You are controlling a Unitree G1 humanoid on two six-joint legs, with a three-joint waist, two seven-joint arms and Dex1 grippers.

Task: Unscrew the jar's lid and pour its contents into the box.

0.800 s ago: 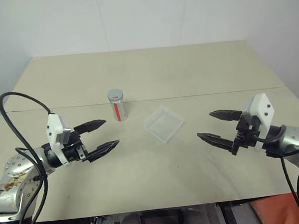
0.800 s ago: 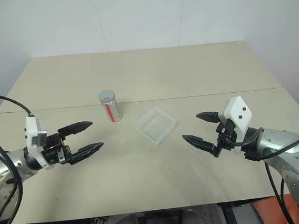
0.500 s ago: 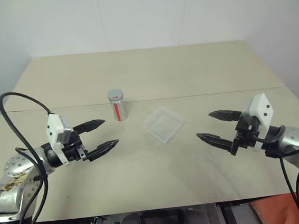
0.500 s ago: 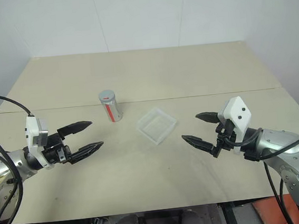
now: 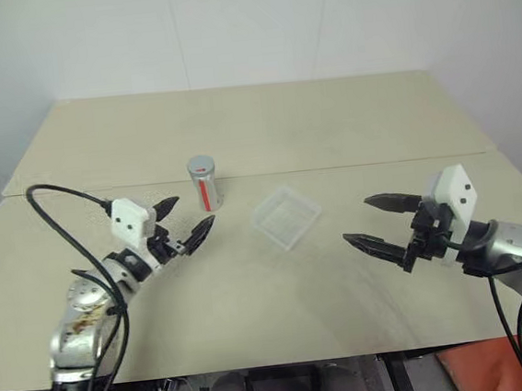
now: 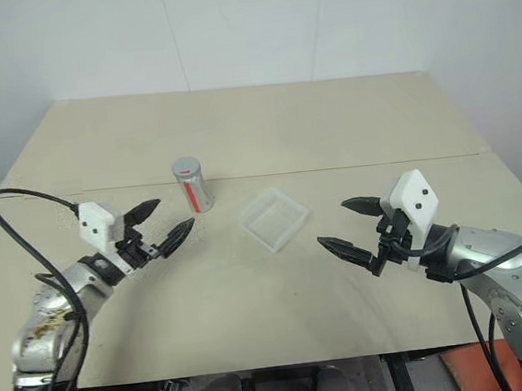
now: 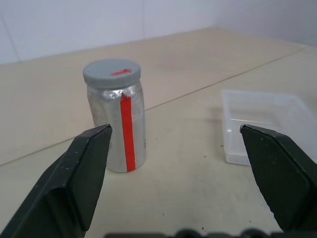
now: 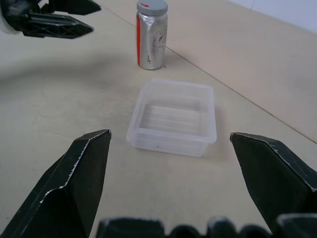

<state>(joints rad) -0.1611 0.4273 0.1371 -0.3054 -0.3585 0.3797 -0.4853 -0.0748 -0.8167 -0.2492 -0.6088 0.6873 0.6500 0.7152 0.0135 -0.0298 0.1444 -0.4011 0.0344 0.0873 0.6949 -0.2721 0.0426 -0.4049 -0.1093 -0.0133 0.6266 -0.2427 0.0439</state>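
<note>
The jar (image 5: pixel 205 190) is a silvery cylinder with a red stripe, standing upright left of the table's middle. Its grey lid (image 5: pixel 202 167) is on, so the contents are hidden. The box (image 5: pixel 286 217), a clear shallow tray, lies just to the jar's right and looks empty. My left gripper (image 5: pixel 191 213) is open and points at the jar from the near left, a short way off; in the left wrist view the jar (image 7: pixel 119 129) stands beyond the left finger. My right gripper (image 5: pixel 358 219) is open, to the right of the box (image 8: pixel 173 119), holding nothing.
The beige table (image 5: pixel 236 124) has a seam running left to right just behind the jar. A white wall rises behind its far edge. A black cable (image 5: pixel 66 191) loops above my left arm.
My left gripper has swung forward and to the right, from well left of the jar to close by it, still open. The right gripper, jar and box have not moved.
</note>
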